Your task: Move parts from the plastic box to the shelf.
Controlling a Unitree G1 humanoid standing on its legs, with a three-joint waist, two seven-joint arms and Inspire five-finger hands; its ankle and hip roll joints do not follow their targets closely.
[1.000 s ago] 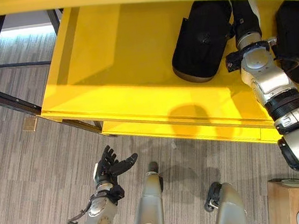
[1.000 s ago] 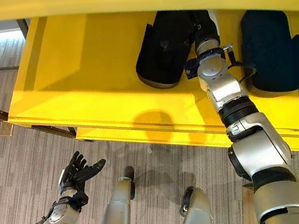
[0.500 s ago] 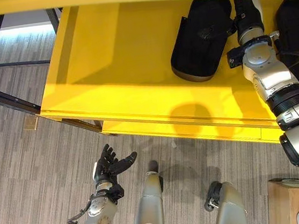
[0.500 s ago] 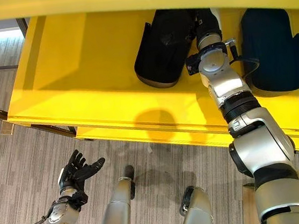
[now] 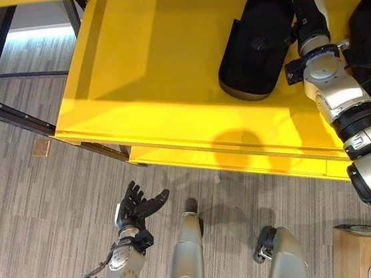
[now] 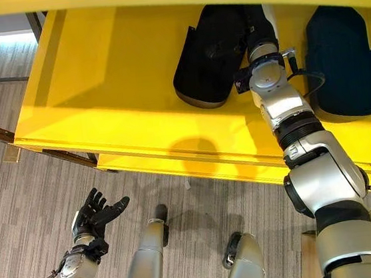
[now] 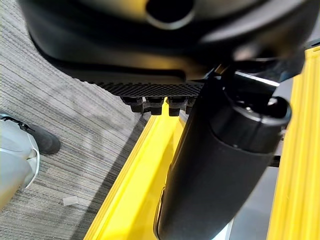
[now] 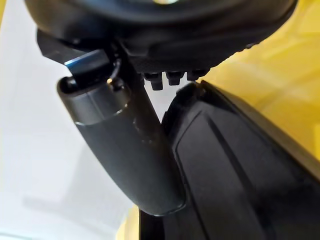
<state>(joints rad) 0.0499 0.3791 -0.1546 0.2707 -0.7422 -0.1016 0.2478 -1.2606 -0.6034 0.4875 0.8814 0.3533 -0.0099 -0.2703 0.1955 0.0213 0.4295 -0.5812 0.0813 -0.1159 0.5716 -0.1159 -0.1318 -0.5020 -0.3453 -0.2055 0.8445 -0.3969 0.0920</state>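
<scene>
Black fingers hidden behind the part, so I cannot tell the right hand's grip as it has pushed that part deeper onto the yellow shelf, nearly placed, while the left hand hangs open.

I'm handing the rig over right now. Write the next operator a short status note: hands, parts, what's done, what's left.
Right hand: reached onto the yellow shelf, up against the left black part; whether its fingers grip the part is hidden.
Left hand: open, palm inward, low over the grey floor, holding nothing.
Parts: the left black part and a second black part both lie on the shelf, on either side of the right arm.
Done: two parts on the shelf.
Left: confirm release, pull the right hand out, fetch further parts, if any remain, from the plastic box.
</scene>
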